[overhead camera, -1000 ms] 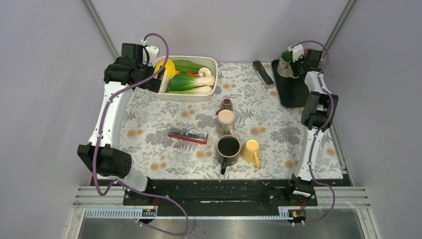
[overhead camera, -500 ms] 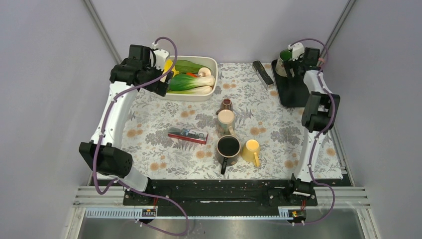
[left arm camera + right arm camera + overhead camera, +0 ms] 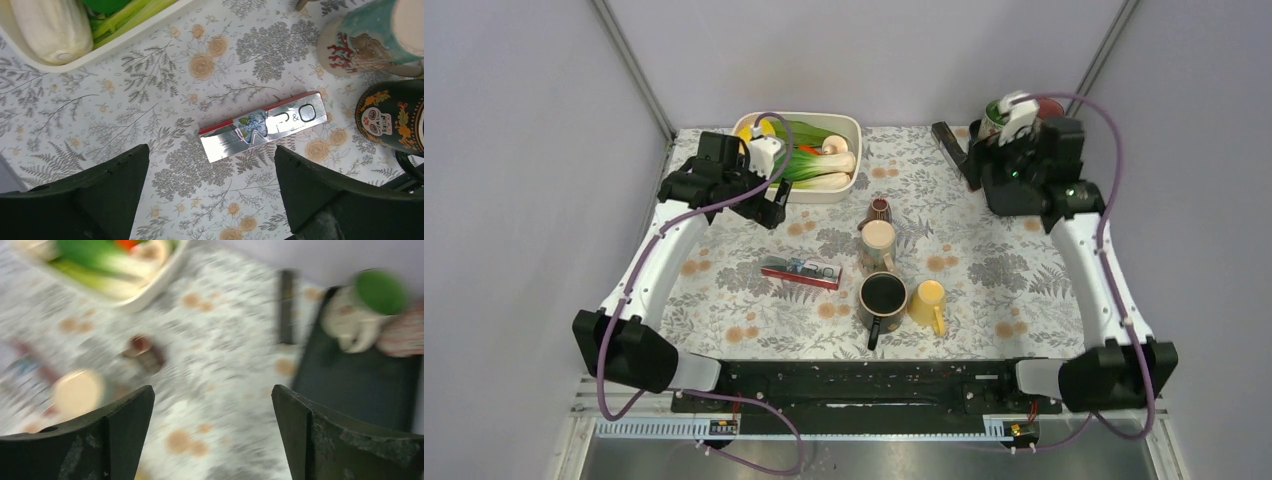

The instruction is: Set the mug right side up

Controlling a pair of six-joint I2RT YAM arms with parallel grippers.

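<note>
jaws of left pincer (image 3: 211, 150) and right pincer (image 3: 213, 388) wide, empty

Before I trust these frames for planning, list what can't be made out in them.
Right wrist view: motion blur; the green-lined mug's pose is unclear.
Top view: the right arm covers most of the black tray.
Left wrist view: frame edges cut off the teal mug and black skull mug.
</note>
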